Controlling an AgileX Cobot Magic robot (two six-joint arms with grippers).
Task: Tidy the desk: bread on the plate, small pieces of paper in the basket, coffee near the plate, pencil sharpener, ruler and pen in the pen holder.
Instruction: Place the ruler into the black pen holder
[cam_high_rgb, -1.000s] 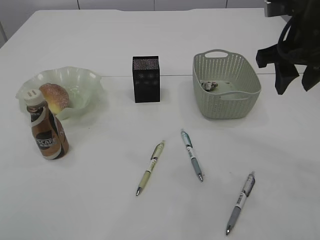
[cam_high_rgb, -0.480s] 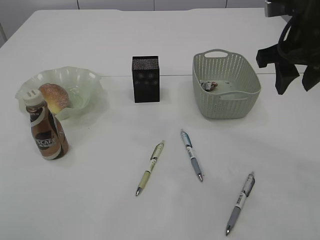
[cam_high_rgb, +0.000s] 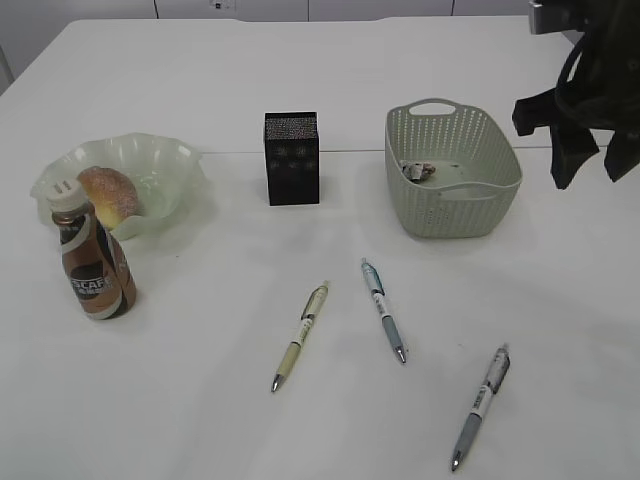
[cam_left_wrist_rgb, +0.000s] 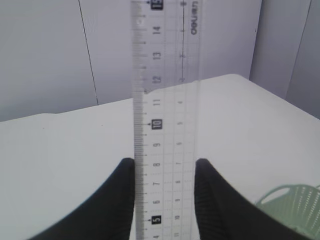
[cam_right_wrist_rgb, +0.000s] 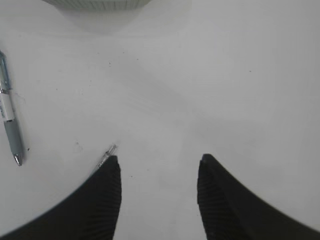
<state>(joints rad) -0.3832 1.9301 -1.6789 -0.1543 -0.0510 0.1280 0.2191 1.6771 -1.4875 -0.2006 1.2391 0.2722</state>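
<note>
My left gripper (cam_left_wrist_rgb: 165, 166) is shut on the clear ruler (cam_left_wrist_rgb: 165, 90), which stands up between its fingers; this gripper is out of the exterior view. My right gripper (cam_high_rgb: 590, 165) hangs open and empty at the right, beyond the basket (cam_high_rgb: 450, 170), which holds a small piece of paper (cam_high_rgb: 418, 171). The bread (cam_high_rgb: 110, 192) lies on the plate (cam_high_rgb: 165, 160) and the coffee (cam_high_rgb: 92, 262) stands just in front of it. The black pen holder (cam_high_rgb: 292, 158) stands mid-desk. Three pens (cam_high_rgb: 302, 335) (cam_high_rgb: 383, 310) (cam_high_rgb: 481, 405) lie in front. No pencil sharpener is in view.
In the right wrist view the open gripper (cam_right_wrist_rgb: 159, 162) hovers over bare desk (cam_right_wrist_rgb: 225, 75), with one pen (cam_right_wrist_rgb: 10, 125) at the left and another pen's tip (cam_right_wrist_rgb: 106, 154) by the left finger. The basket's corner (cam_left_wrist_rgb: 295, 207) shows low right in the left wrist view.
</note>
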